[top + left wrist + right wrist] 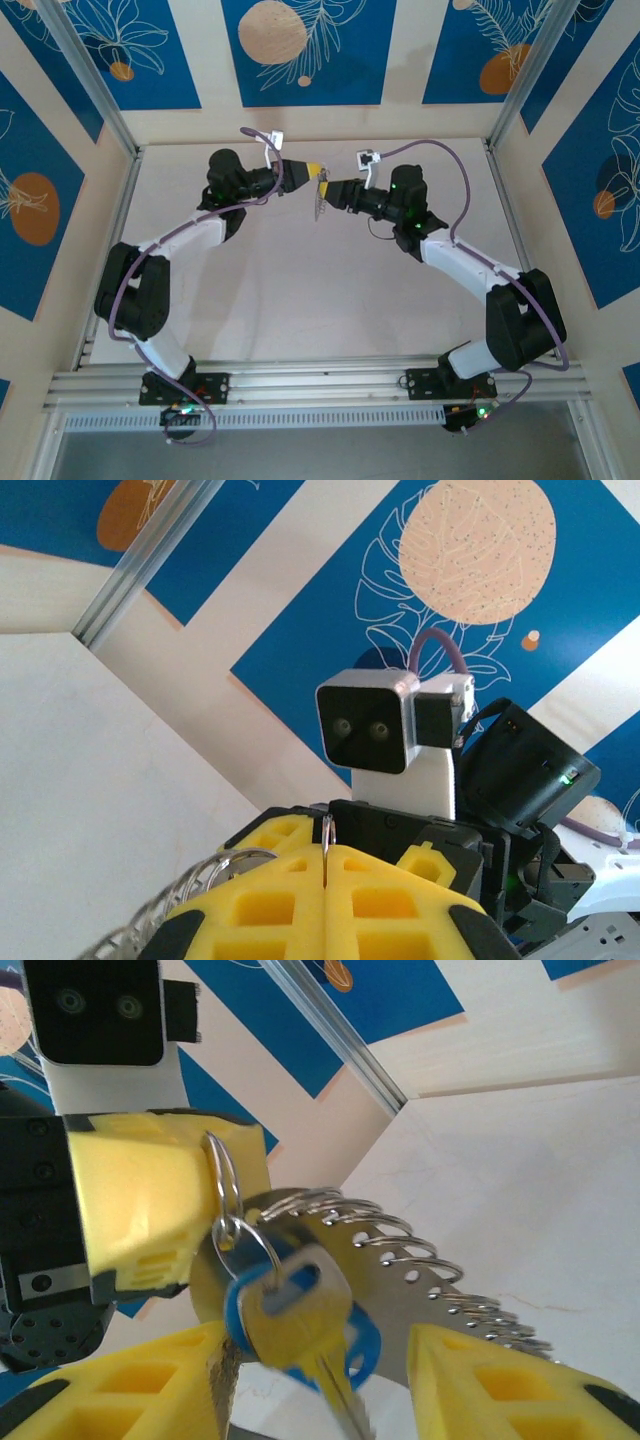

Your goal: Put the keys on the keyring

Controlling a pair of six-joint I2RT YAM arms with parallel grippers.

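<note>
My left gripper [327,852] is shut on a thin wire ring at the end of the keyring [440,1275], a flat grey metal plate with a row of wire rings along one edge. The keys [300,1310], a silver one over a blue-headed one, dangle from a small ring hooked through that pinched ring. They hang blurred between the parted fingers of my right gripper [312,1332], which is open and touches nothing that I can see. From above, the left gripper [316,172] and right gripper [328,190] meet tip to tip over the table's far middle, and the keyring [319,205] hangs below them.
The pale table [300,290] stretches under both arms. Aluminium posts [90,80] and blue patterned walls [300,50] close the cell at the back and sides. The right wrist camera [370,725] faces the left gripper at close range.
</note>
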